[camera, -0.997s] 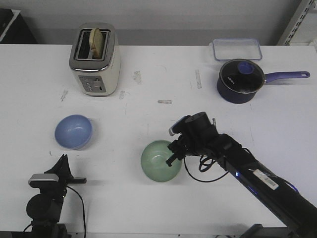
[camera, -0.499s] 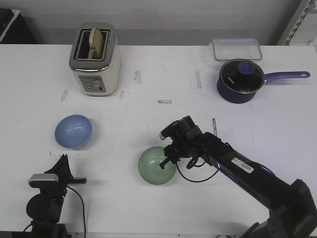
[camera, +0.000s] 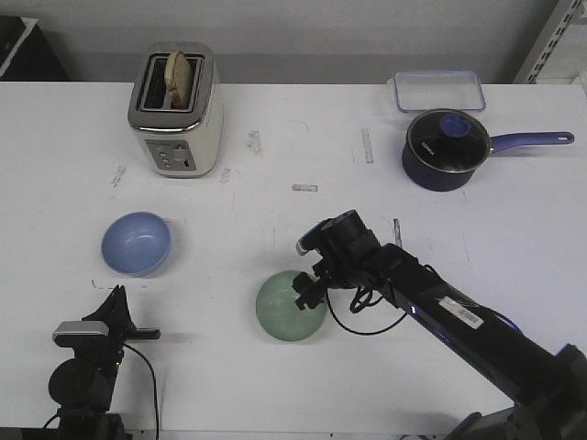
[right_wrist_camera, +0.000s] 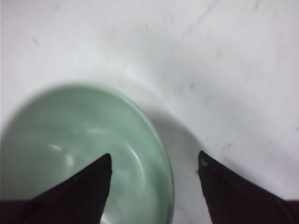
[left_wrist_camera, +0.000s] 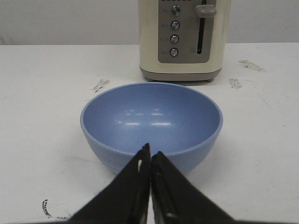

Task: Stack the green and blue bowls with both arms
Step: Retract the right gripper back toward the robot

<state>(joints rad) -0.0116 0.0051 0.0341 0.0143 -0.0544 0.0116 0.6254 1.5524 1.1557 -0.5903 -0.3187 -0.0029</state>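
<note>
Right gripper (right_wrist_camera: 154, 163), jaws spread, straddles the green bowl (right_wrist_camera: 70, 144) rim to pinch it; left gripper (left_wrist_camera: 150, 161) clenched empty before the blue bowl (left_wrist_camera: 150, 122)

Honestly no readable text anywhere. The toaster (left_wrist_camera: 184, 38) has knobs but no legible markings, and the white sticker on the right arm (camera: 459, 313) is too blurry.

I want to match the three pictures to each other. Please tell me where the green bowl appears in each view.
Front view: green bowl sits low on the white table, centre, under the right gripper.
Left wrist view: not in it; only the blue bowl and toaster show.
Right wrist view: green bowl fills the lower left, its rim between the open fingers.
Shared landmark: the white table.
</note>
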